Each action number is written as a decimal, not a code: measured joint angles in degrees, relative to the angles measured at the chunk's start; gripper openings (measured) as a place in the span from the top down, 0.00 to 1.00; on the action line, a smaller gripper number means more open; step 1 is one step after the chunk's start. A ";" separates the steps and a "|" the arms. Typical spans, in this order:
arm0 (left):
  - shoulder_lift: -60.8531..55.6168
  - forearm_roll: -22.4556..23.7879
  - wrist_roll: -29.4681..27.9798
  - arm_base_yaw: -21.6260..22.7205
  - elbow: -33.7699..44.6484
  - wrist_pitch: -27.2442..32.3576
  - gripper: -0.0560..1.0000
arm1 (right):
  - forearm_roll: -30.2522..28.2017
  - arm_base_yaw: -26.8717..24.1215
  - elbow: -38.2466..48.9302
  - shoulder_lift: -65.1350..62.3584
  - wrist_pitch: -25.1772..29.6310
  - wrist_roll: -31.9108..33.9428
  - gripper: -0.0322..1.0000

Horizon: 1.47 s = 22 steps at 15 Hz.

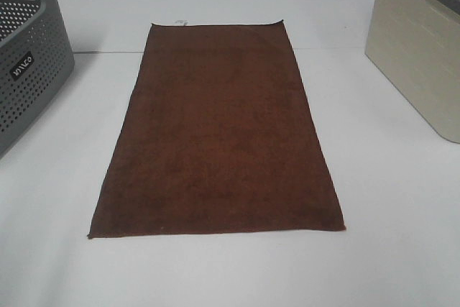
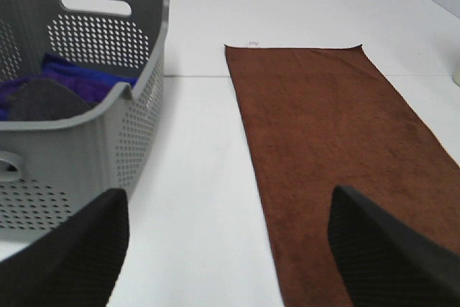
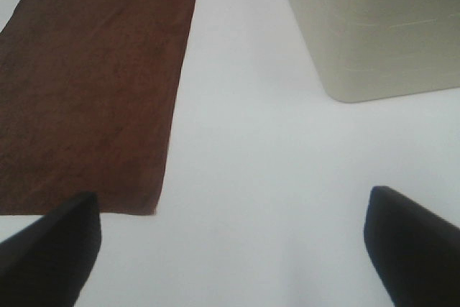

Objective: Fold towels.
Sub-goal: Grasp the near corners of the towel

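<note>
A dark reddish-brown towel (image 1: 219,131) lies spread flat on the white table, long side running away from me, with a small white tag (image 1: 180,21) at its far short edge. It also shows in the left wrist view (image 2: 338,149) and the right wrist view (image 3: 93,84). Neither gripper shows in the exterior high view. My left gripper (image 2: 230,249) is open and empty, above the table by the towel's left near part. My right gripper (image 3: 230,246) is open and empty, over bare table just right of the towel's near right corner.
A grey perforated basket (image 1: 29,55) stands at the left; the left wrist view shows it (image 2: 93,141) holding blue and dark cloths (image 2: 65,88). A beige bin (image 1: 420,48) stands at the right, also in the right wrist view (image 3: 374,34).
</note>
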 joint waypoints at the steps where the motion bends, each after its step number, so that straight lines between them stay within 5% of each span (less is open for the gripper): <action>1: 4.87 -3.95 0.00 0.00 0.06 -1.09 0.26 | 1.60 0.00 0.00 4.24 -1.26 0.40 0.07; 2: 15.30 -13.24 0.34 0.00 0.06 -2.06 0.26 | 5.56 0.00 0.00 13.06 -3.78 0.46 0.07; 4: 26.41 -22.75 5.04 0.00 0.06 -2.29 0.26 | 7.85 0.00 0.00 22.23 -6.70 -0.29 0.07; 10: 56.44 -44.18 32.66 0.00 -3.95 -0.40 0.26 | 16.16 0.00 0.00 52.08 -16.44 -1.72 0.08; 22: 86.34 -58.04 51.28 -1.09 -12.49 1.89 0.26 | 42.06 0.00 -8.25 81.76 -18.74 -35.87 0.16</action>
